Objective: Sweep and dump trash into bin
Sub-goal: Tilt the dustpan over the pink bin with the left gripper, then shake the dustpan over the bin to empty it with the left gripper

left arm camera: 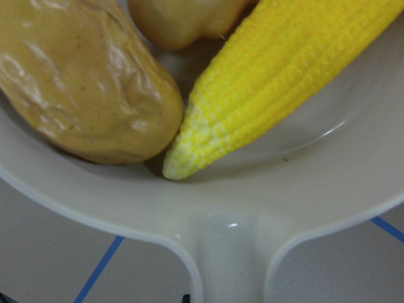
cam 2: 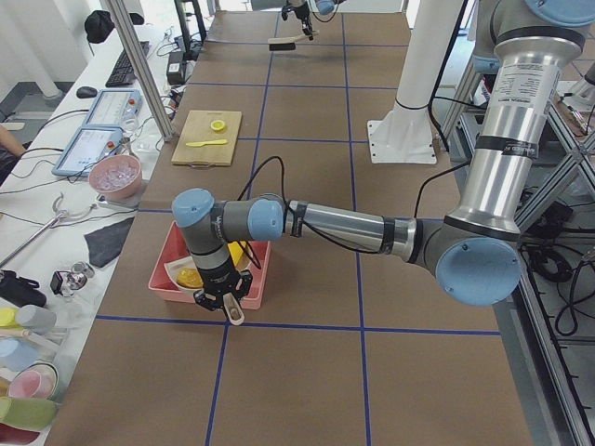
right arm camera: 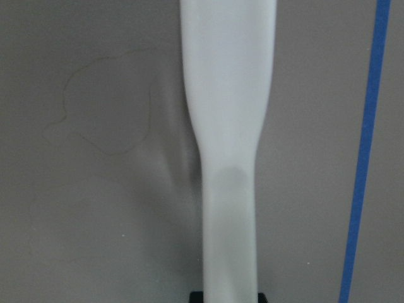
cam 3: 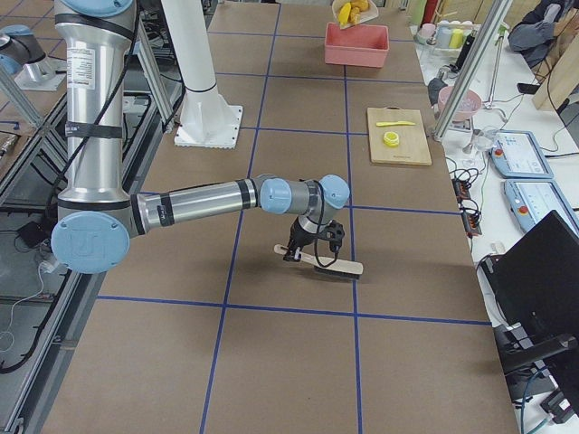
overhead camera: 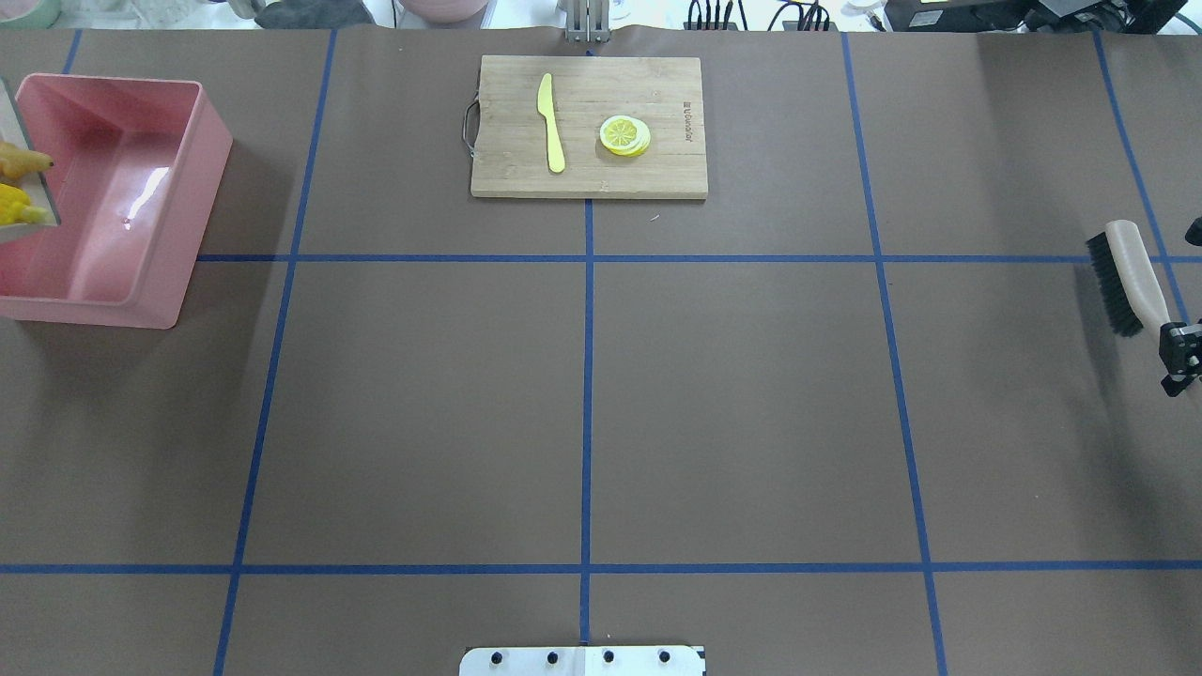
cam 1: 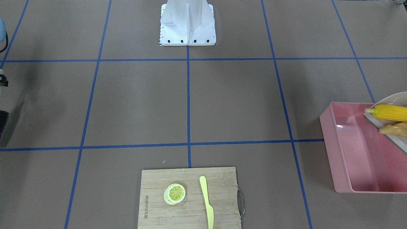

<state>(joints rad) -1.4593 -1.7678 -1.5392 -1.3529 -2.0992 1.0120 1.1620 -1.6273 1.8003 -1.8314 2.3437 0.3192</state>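
The pink bin [cam 1: 332, 152] [overhead camera: 202, 207] stands at the table's end on my left side. My left gripper [cam 2: 226, 299] is shut on the handle of a beige dustpan [cam 1: 392, 98] [left arm camera: 227, 252], held tilted over the bin. The trash lies in the pan: a yellow corn cob [cam 1: 391, 113] [left arm camera: 290, 82], a tan ginger root [cam 1: 396, 129] [left arm camera: 82, 88] and a brown potato [left arm camera: 183, 19]. Far to the other side, my right gripper [overhead camera: 1178, 352] is shut on the handle of a black-bristled brush [overhead camera: 1127, 277] [right arm camera: 227, 126] low over the table.
A wooden cutting board [overhead camera: 507, 169] [cam 1: 152, 190] sits at the far middle edge with a lemon slice [overhead camera: 624, 135] and a yellow plastic knife [overhead camera: 551, 122] on it. Blue tape lines mark the brown table. The robot's white base [cam 1: 187, 22] is at the near middle.
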